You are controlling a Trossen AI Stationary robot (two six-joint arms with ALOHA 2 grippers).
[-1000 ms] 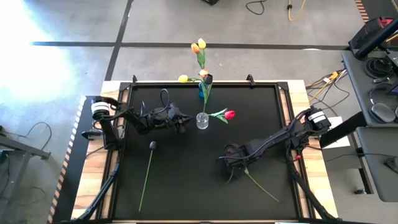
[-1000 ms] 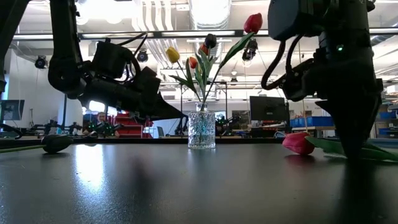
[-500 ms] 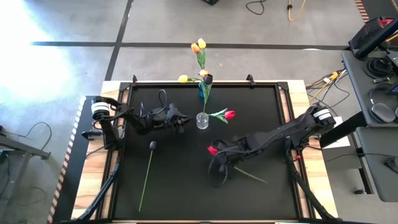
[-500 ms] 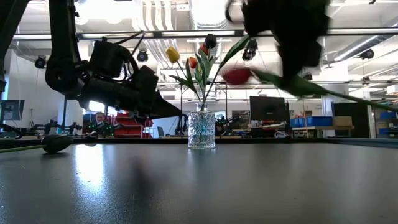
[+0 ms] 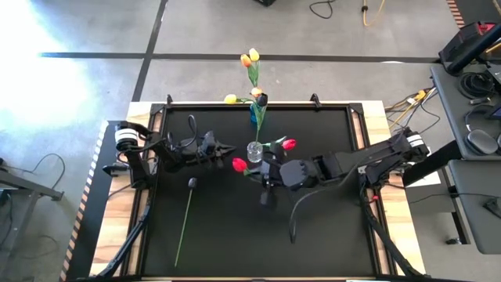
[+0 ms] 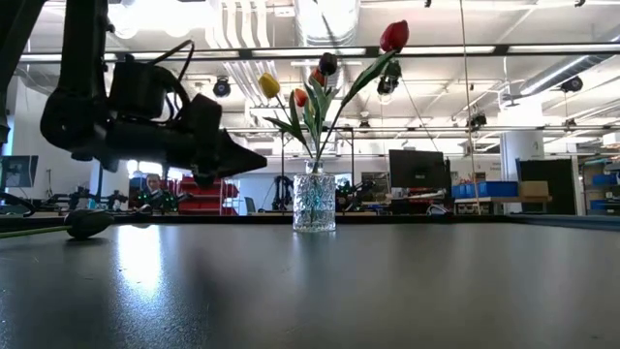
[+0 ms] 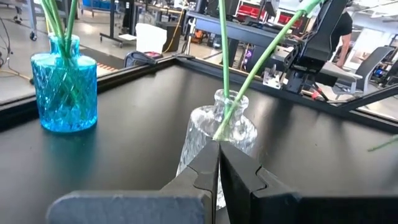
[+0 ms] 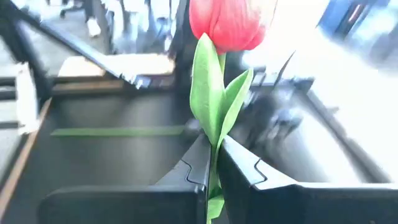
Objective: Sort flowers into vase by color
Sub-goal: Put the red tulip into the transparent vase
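Right tool [image 8: 213,165] pinching the stem of a red tulip [image 5: 239,164], carried above the surface [image 5: 329,235] near its middle, just beside the clear vase [image 5: 254,150]. Left tool [image 7: 217,168] pressed together, empty, close to that vase. Dark tulip [image 5: 192,182] lies toward the left edge. Blue vase [image 7: 64,87] at the far edge.

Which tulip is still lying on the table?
The dark-headed tulip on the table's left side, flat and untouched. One red tulip is clamped in the right end effector; the rest stand in vases.
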